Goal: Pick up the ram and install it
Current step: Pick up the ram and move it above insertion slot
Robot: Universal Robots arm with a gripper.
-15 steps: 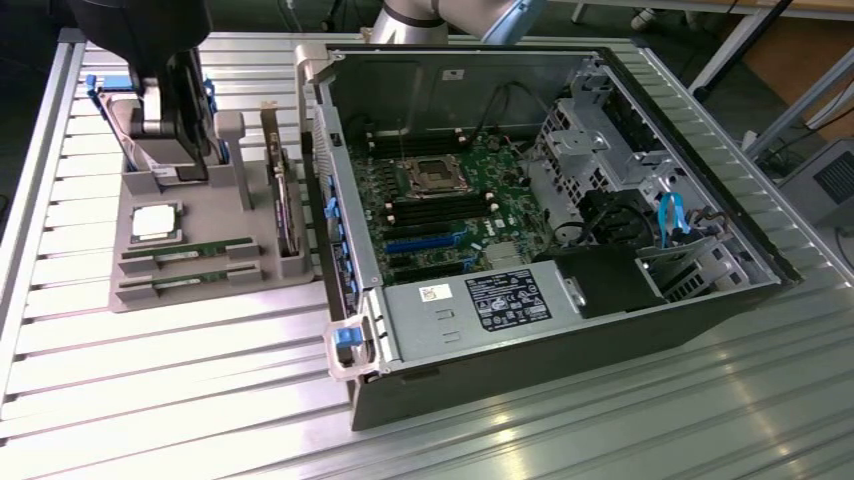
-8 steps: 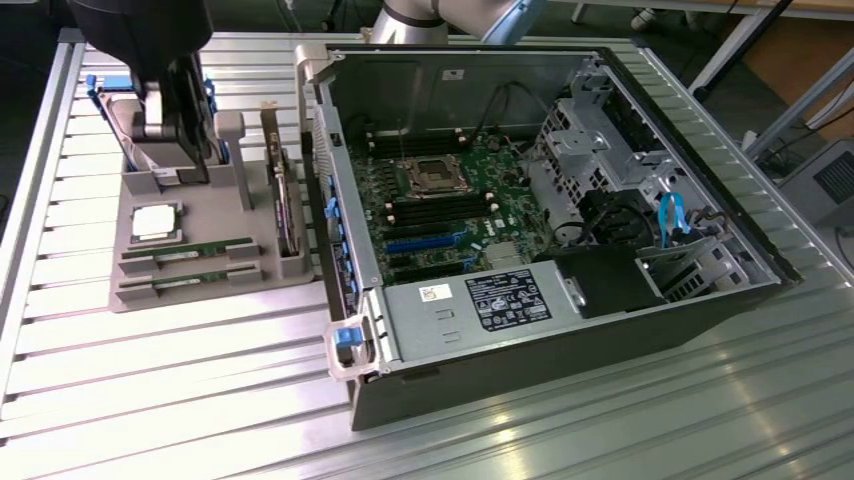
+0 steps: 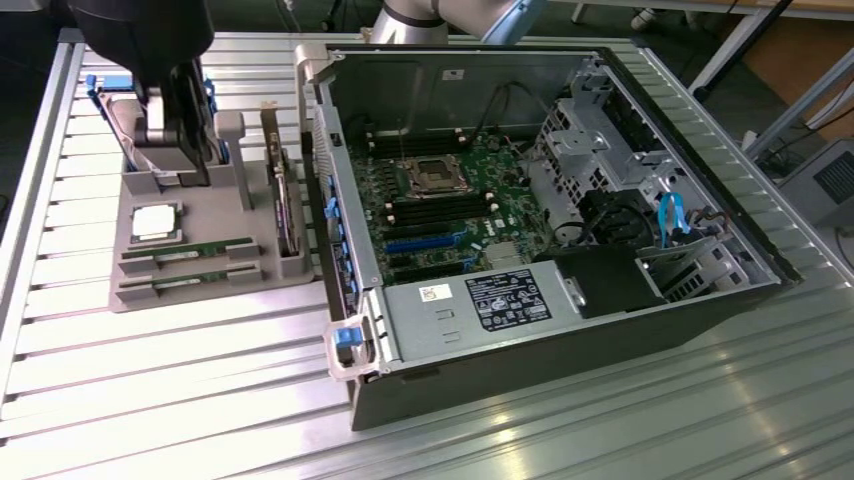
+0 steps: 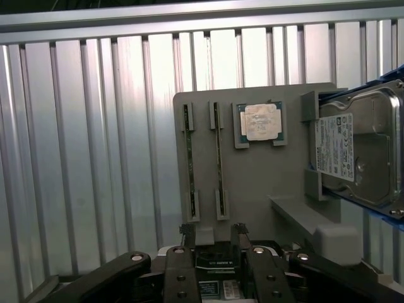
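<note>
Open-handed above the parts tray: your gripper (image 4: 213, 235) hangs with its two fingers (image 4: 187, 235) only partly open and nothing between them. In the wrist view, the fingertips show against the near edge of the grey holder tray (image 4: 252, 183), which lies on the ribbed aluminium table (image 4: 95, 158).

The ram (image 4: 188, 158) sits untouched in the tray. It is a green stick seated edge-up in the slot at the tray's end farthest from the hard drive (image 4: 360, 151). A second stick (image 4: 218, 154) lies parallel just beside it, one slot further in. Both are clear of the fingers.

The wrist view gives you the tray's layout. Past the second stick, the square silver processor (image 4: 261, 121) rests in its own recess. Beyond that, the hard drive stands at the tray's opposite end, white label facing you and a blue rail along its edge.

The exterior view shows you what the wrist camera cannot. The open computer case (image 3: 454, 75) lies just beside the tray, along the tray's long side. Inside it the motherboard (image 3: 441, 215) is exposed, with a bare processor socket (image 3: 434, 172) and long dark slots running next to it. A silver power supply (image 3: 487, 300) fills the case's near end. A thin part (image 3: 283, 200) stands on edge along the tray's case-facing side; what it is cannot be told. The arm (image 3: 441, 12) comes in from behind the case.
</note>
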